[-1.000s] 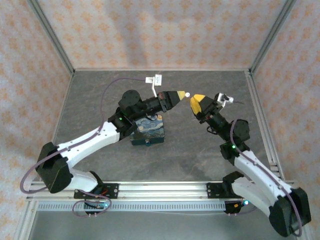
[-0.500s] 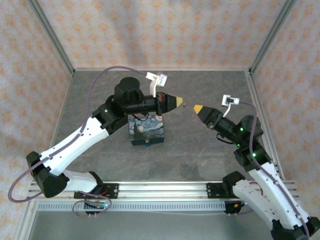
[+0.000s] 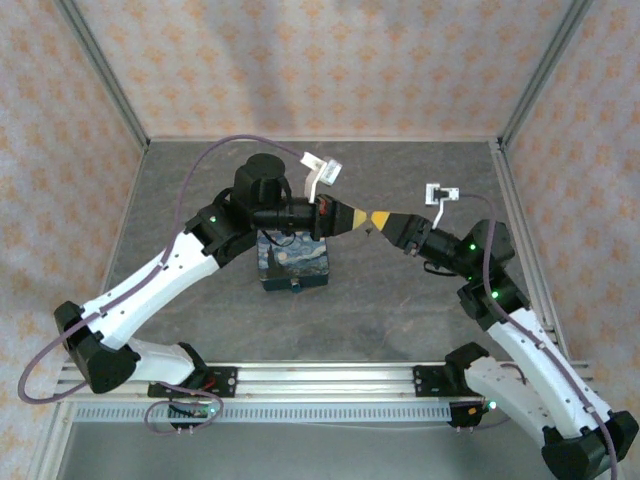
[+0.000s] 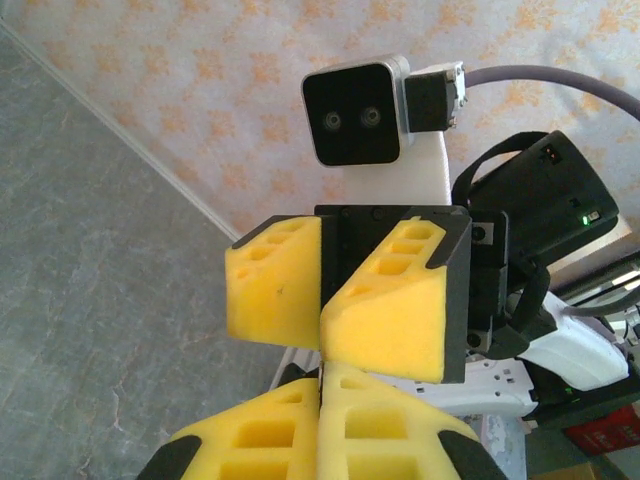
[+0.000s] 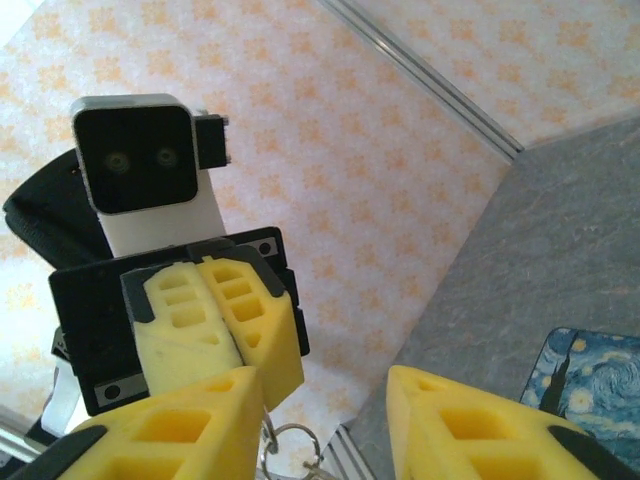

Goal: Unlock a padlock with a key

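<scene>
Tips together: left claw [image 3: 357,217], right claw [image 3: 380,219].

The left jaws and the right jaws meet tip to tip over the middle of the desk [image 3: 400,310]. With them the left arm [image 3: 160,280] and right arm [image 3: 525,350] form one bar across it (nothing passes between the tips). The blue starry tin [image 3: 296,262] lies partly under the left arm's wrist and blocks a low approach there. A purple cable [image 3: 245,138] arches over the far-left ground. Bare desk lies open behind the arms up to the patterned walls [image 3: 320,60]. More lies open in front, between tin, right arm and near rail [image 3: 320,378]. A gap stands between the right jaws.
</scene>
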Available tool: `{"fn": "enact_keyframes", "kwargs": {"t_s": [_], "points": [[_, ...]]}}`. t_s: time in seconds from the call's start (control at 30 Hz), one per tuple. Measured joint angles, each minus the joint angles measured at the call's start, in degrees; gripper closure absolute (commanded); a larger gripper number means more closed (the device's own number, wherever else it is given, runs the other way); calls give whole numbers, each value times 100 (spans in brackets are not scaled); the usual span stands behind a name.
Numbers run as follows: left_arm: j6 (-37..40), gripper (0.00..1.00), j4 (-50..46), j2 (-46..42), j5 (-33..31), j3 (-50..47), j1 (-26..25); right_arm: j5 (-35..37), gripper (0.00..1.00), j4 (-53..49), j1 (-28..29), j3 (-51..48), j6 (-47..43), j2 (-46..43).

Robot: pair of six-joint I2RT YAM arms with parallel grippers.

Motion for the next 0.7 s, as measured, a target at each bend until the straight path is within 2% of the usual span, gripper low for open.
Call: {"fn": "enact_keyframes", "kwargs": {"t_s": [0.13,0.37,0.7], "points": [[4,100,0,15,79,2,0,-177,71,260,2,0,125,46],[68,100,2,55,79,4,0,-415,68,531,2,0,267,83],[103,100,0,57,76,39,0,-608,69,481,9,0,247,85]]}}
